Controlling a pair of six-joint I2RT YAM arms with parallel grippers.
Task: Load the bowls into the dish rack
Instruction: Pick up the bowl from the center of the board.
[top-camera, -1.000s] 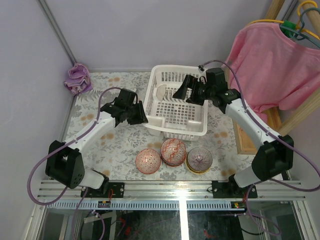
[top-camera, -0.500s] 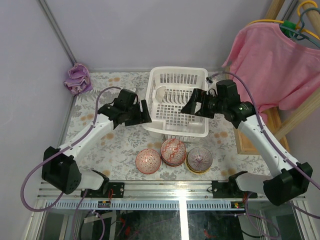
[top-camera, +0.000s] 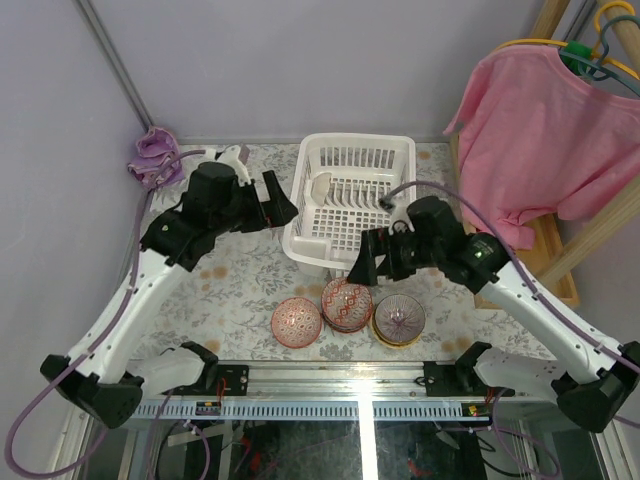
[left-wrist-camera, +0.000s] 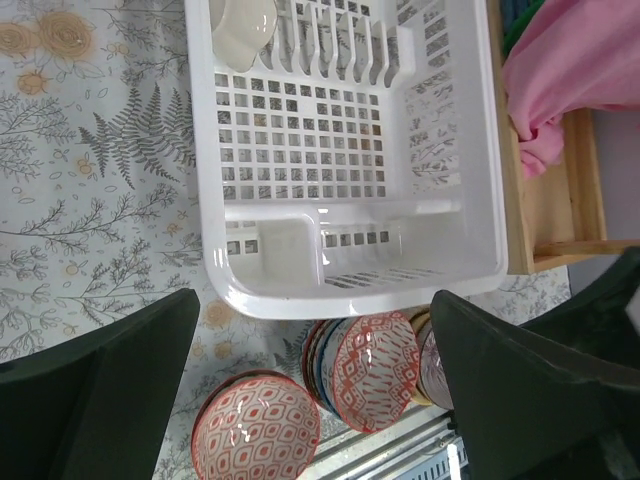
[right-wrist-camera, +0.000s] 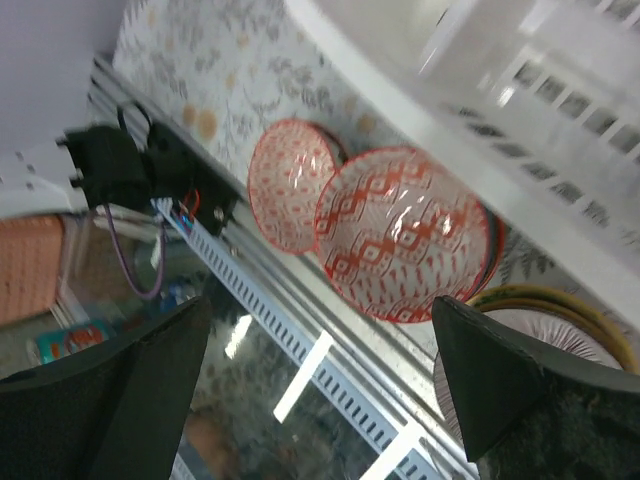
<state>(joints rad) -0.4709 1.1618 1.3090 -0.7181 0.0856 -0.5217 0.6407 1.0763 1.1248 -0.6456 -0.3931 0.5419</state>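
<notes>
The white dish rack (top-camera: 352, 205) stands mid-table with one whitish bowl (top-camera: 320, 185) on edge at its far left, also seen in the left wrist view as the whitish bowl (left-wrist-camera: 243, 25) in the rack (left-wrist-camera: 350, 265). In front of it sit a red patterned bowl (top-camera: 297, 322), a stack topped by a red patterned bowl (top-camera: 347, 303), and a purplish bowl on a yellow one (top-camera: 399, 318). My left gripper (top-camera: 278, 205) hangs open and empty beside the rack's left wall. My right gripper (top-camera: 362, 268) is open and empty over the rack's front edge, above the stack (right-wrist-camera: 405, 230).
A purple cloth (top-camera: 155, 157) lies at the far left corner. A pink garment (top-camera: 545, 130) hangs on a hanger at the right over a wooden frame (top-camera: 560, 275). The metal rail (top-camera: 350, 380) runs just in front of the bowls.
My left gripper has opened and drawn back and up from the rack's left wall. My right arm has swung from over the rack toward the bowls at the front, still open.
</notes>
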